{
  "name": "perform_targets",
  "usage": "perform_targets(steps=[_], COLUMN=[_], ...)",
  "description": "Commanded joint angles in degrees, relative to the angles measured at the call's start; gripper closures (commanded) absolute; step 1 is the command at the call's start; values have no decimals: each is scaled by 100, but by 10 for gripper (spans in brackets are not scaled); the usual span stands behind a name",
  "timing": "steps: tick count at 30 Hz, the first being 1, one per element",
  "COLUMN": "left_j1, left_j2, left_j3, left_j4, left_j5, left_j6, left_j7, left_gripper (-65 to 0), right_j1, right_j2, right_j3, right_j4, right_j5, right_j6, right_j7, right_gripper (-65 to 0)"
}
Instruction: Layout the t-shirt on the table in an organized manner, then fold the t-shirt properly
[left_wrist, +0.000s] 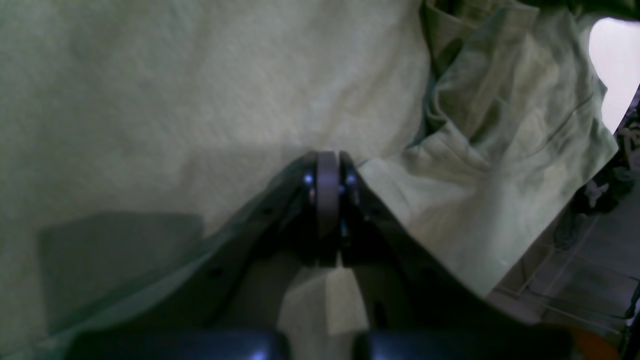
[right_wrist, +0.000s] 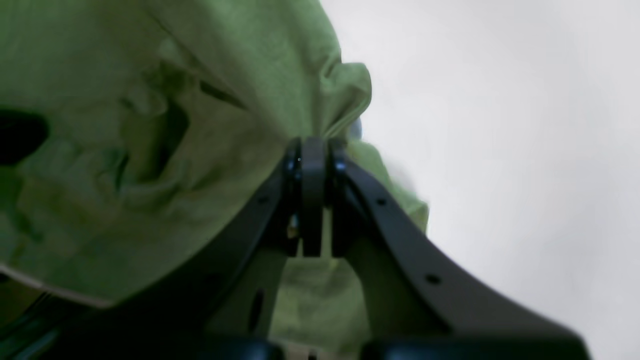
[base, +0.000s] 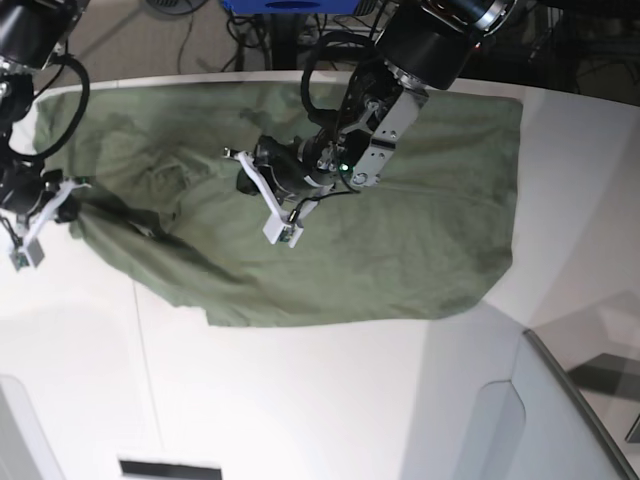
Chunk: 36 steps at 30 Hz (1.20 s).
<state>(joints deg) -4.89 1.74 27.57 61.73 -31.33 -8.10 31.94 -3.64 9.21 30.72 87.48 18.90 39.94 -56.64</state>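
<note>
T-shirt (base: 400, 230) matt wrinkled cloth; table (base: 300, 400) smooth white; claw (right_wrist: 314, 150) glossy black.

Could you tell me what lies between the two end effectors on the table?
In the base view, only rumpled t-shirt spans from the right end effector to the left end effector.

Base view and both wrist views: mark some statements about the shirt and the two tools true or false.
1. The olive-green cotton t-shirt is neatly folded. False: it lies spread and wrinkled.
2. The right tool is shut on the shirt's edge. True.
3. The left tool stands wide open. False: it is shut, against the fabric.
4. The shirt rests on the smooth white table. True.
5. A grey angled panel covers the shirt. False: it sits apart, by the table's corner.
</note>
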Motion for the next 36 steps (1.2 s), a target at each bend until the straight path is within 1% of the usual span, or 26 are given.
perform_targets(steps=[1, 7, 9, 13, 15, 16, 18, 19, 21, 22, 23, 24, 26, 28, 30, 31, 33, 35, 36], left_j1=[-70, -70, -79, -79, -79, -79, 9, 80, 203, 256, 264, 326, 510, 704, 976, 1099, 1284, 1442, 1495], left_j2=[50, 24, 24, -11, -152, -231, -407, -486, -653, -714, -794, -899, -1092, -1251, -1400, -1462, -1523, -1532, -1532], left_j3=[-1, -10, -10, -10, -19, -98, -564, -836, -1531, -1874, -2243, -2612, -3272, -3861, -4335, -4494, -4740, -4915, -4968], left_j4=[81, 433, 451, 459, 512, 644, 987, 1136, 1470, 1620, 1796, 1963, 2288, 2640, 2912, 3009, 3132, 3158, 3167], left_j5=[-10, -10, -10, -10, -36, -36, -36, -45, -45, -45, -45, -45, -45, -45, -45, -45, -45, -45, -45], left_j6=[-30, -21, -21, -21, -21, -12, -12, -12, -12, -12, -12, -12, -30, -47, -47, -47, -47, -56, -56], left_j7=[-34, -34, -34, -25, -25, -25, 1, 10, 309, 494, 678, 854, 1083, 1162, 1162, 1162, 1162, 1162, 1162], left_gripper=[0, 0, 0, 0, 0, 0, 0, 0, 0, 0, 0, 0, 0, 0, 0, 0, 0, 0, 0], right_j1=[-1, -282, -344, -326, -238, -186, -159, -168, -177, -177, -186, -203, -238, -194, 52, 219, 571, 1028, 1212], right_j2=[33, -469, -609, -671, -644, -627, -609, -609, -609, -600, -565, -565, -556, -530, -469, -354, -258, -108, -47], right_j3=[36, 44, 1, -8, 1, 36, 36, 36, 36, 36, 44, 44, 44, 44, 44, 9, -8, -8, -8], right_j4=[109, 267, 294, -23, -348, -489, -665, -682, -647, -542, -366, -155, 276, 575, 592, 487, -32, -841, -1280], right_j5=[31, 40, 40, 23, 23, 14, 14, 14, 14, 14, 23, 23, 23, 14, -4, -13, -13, -74, -171], right_j6=[6, 6, 6, 6, 6, 6, 6, 6, 6, 6, 6, 6, 6, 6, 6, 6, 6, 6, 6], right_j7=[-37, -582, -652, -652, -643, -679, -687, -696, -775, -802, -810, -810, -810, -810, -810, -810, -767, -723, -600], right_gripper=[0, 0, 0, 0, 0, -15, -86, -140, -267, -318, -353, -359, -347, -341, -342, -342, -342, -342, -342])
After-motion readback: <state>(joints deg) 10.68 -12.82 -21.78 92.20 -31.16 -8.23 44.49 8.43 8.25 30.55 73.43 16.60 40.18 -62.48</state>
